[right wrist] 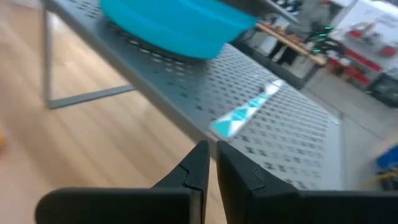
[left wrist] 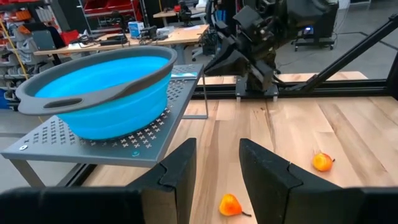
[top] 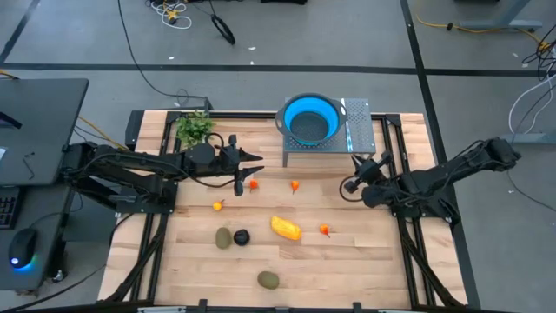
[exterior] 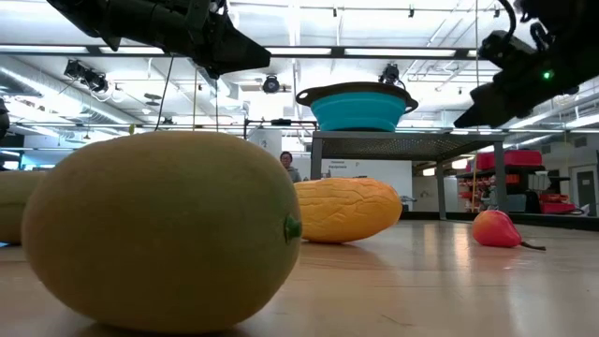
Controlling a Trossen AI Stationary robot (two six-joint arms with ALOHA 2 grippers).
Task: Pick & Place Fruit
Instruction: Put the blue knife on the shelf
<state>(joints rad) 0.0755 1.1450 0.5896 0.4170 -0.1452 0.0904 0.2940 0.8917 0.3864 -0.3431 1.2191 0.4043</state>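
Hovering above the wooden counter point(top: 347, 261), the left pincer point(top: 253, 169) is seen with its fingers point(left wrist: 177, 171) parted and nothing held between them; a small orange-red fruit point(top: 254, 184) lies on the boards just beneath its tip. The right pincer point(top: 353, 163) is raised beside the grey perforated stand point(top: 360, 130), with its fingers point(right wrist: 196, 165) nearly pressed together and empty. A blue bowl point(top: 311, 118) with a grey rim is carried on that stand at the far edge of the counter, and a pale striped strip point(right wrist: 245, 115) is laid on the stand next to it. A leafy green sprig point(top: 195, 127) is placed at the far left corner.

The fruit is scattered over the counter, none of it in the bowl. An elongated yellow-orange piece point(top: 286, 228) is found near the middle, with a tiny orange-red one point(top: 325, 230) just to its right. Three more tiny ones point(top: 295, 184) point(top: 217, 206) are spread further back and left. A blackish round fruit point(top: 241, 236) is set touching or just beside an olive-green oval point(top: 224, 237), and a second green oval point(top: 268, 279) lies nearest the front edge.
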